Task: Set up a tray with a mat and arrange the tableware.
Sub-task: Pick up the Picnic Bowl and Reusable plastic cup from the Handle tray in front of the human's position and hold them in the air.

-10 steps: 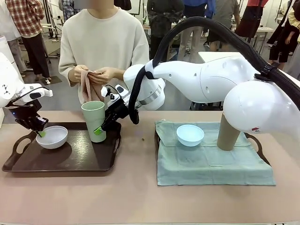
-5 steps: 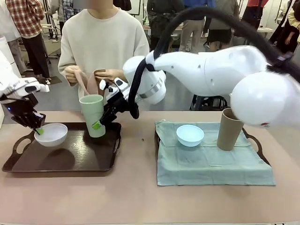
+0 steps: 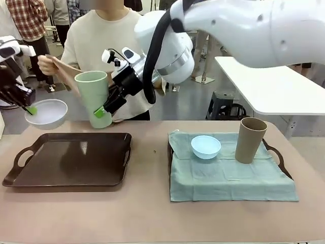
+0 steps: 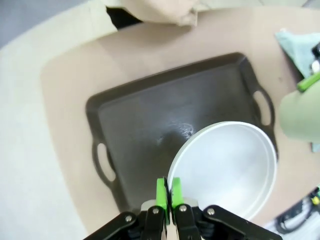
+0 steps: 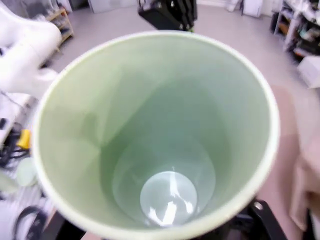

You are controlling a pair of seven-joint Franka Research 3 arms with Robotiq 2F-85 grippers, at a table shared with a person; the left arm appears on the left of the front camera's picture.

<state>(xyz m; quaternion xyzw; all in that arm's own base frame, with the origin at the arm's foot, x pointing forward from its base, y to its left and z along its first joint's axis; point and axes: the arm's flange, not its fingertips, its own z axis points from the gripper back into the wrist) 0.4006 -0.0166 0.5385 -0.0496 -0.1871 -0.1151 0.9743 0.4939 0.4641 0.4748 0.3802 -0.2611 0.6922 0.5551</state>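
Nearest, on the tabletop (image 3: 152,218), two trays lie side by side, a gap between them. The right tray (image 3: 278,155) looks finished: a pale green mat (image 3: 228,183) covers it, and the light blue bowl (image 3: 205,146) and the tan tumbler (image 3: 250,140) stand upright on the cloth, near each other but apart. The dark tray (image 3: 71,162) on the left lies bare, which seems to explain both holds above it. The left fingers (image 3: 31,109) are pinched almost shut on the rim of the white bowl (image 3: 46,112) and hold it in the air over the tray's left end. In the left wrist view the green pads sit either side of that thin rim. The right fingers (image 3: 100,111) are closed on the pale green tumbler (image 3: 94,94), which hangs upright above the tray's far edge. Beyond, the person's hand (image 3: 45,64) holds a pinkish cloth (image 3: 66,73), probably the mat for this tray. I judge the tableware is held aloft so the cloth can be spread underneath first.
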